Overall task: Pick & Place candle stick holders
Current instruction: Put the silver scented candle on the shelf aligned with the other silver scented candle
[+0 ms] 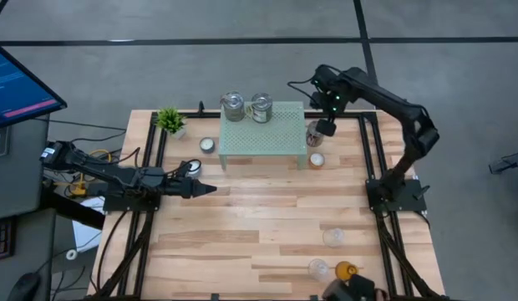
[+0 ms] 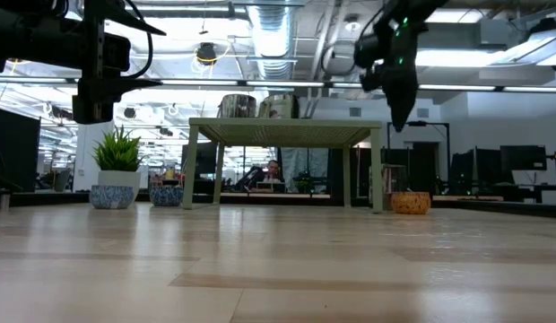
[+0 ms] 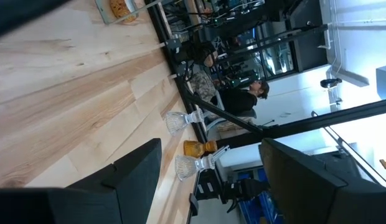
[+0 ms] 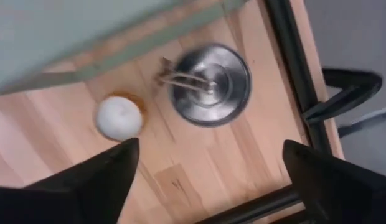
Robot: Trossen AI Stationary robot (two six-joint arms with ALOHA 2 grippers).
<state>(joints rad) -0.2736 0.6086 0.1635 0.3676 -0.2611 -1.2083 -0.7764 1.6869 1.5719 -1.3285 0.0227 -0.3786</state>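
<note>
Right wrist view: the right gripper [image 4: 208,180] is hovering with its two dark fingers spread wide and holding nothing, directly above a silvery round glass jar with a wire clasp on its lid [image 4: 210,83], which is standing on the pale wooden table [image 4: 174,168] just beside the leg of the pale green mesh stand [image 4: 75,31]. A low orange tealight cup with a white candle [image 4: 119,116] is sitting near the jar, not touching it.

From above, that gripper [image 1: 326,127] is hanging over the same jar [image 1: 313,135] at the stand's right end, with the orange cup [image 1: 316,160] just in front of it. Two more silvery glass jars [image 1: 232,106] [image 1: 261,107] are standing side by side on top of the stand [image 1: 276,134]. A low blue-grey tealight cup [image 1: 207,145] is lying left of the stand, near a small green potted plant [image 1: 170,119] at the table's far left corner.

The left gripper [image 1: 200,189] is waiting high over the table's left side, its fingers parted and empty. Well apart from it, toward the near right corner, a clear glass cup [image 1: 332,237], a second clear cup [image 1: 317,268] and an amber glass cup [image 1: 346,270] are sitting on the boards; the left wrist camera is showing all three [image 3: 175,122] [image 3: 187,167] [image 3: 193,148] on their sides from its tilted angle.
</note>
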